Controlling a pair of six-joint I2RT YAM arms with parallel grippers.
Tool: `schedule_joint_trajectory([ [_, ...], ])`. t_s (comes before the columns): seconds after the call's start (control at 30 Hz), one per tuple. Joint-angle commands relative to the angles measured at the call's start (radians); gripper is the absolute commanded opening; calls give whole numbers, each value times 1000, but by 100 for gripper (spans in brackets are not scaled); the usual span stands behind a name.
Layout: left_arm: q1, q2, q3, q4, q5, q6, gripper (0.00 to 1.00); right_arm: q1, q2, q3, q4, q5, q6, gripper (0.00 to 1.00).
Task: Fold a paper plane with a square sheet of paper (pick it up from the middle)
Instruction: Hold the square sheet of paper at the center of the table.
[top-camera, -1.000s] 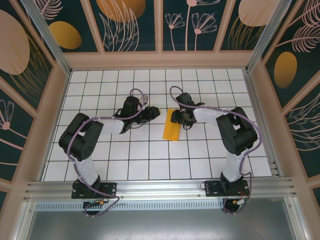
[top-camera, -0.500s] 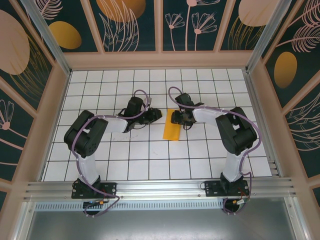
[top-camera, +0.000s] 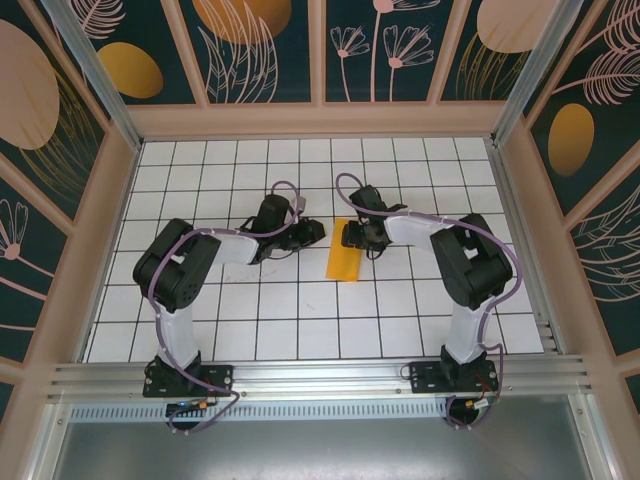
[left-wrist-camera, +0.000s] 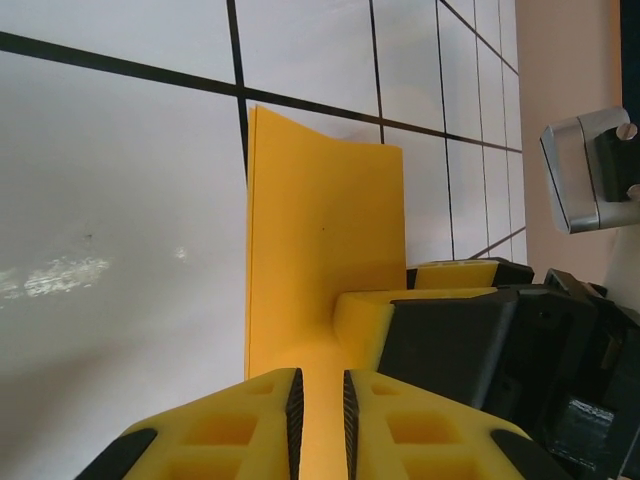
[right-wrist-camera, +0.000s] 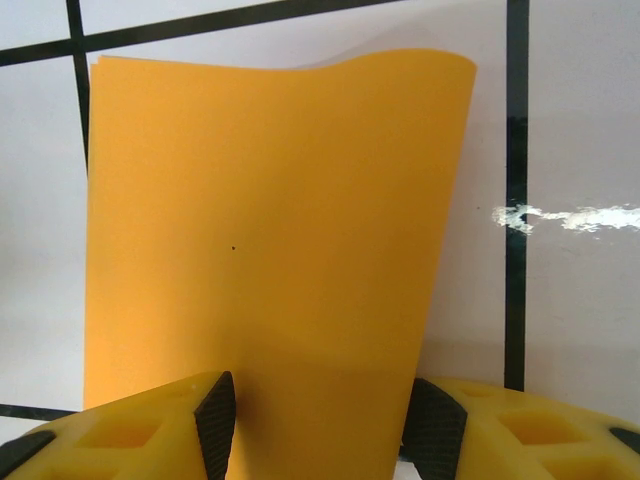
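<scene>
While the paper (top-camera: 343, 262) lies on the table (top-camera: 300, 310) between the arms, with the right gripper (right-wrist-camera: 318, 420) spread apart astride one end and the left gripper (left-wrist-camera: 318, 410) nearly closed, any pinch there not being discernible, the crease should be pressed slowly so that nothing is dragged askew.

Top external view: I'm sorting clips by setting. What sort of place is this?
Probably a purpose-built robot test cell: a white gridded floor, enclosing printed leaf-pattern panels, and an aluminium rail carrying the left arm and right arm.
</scene>
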Motion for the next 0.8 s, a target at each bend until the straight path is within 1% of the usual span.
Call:
schedule_joint_trajectory([
  [0.0, -13, 20, 35, -24, 16, 31, 21, -1, 167, -58, 12, 14, -20, 55],
  [0.23, -22, 37, 38, -37, 28, 36, 18, 0, 180, -55, 11, 12, -28, 57],
  [0.3, -25, 45, 71, -48, 30, 41, 17, 0, 181, -57, 12, 11, -31, 58],
  [0.47, -29, 57, 82, -61, 33, 46, 17, -1, 186, -58, 11, 10, -33, 58],
  [0.77, -41, 71, 98, -85, 39, 56, 14, -1, 196, -59, 12, 15, -40, 55],
])
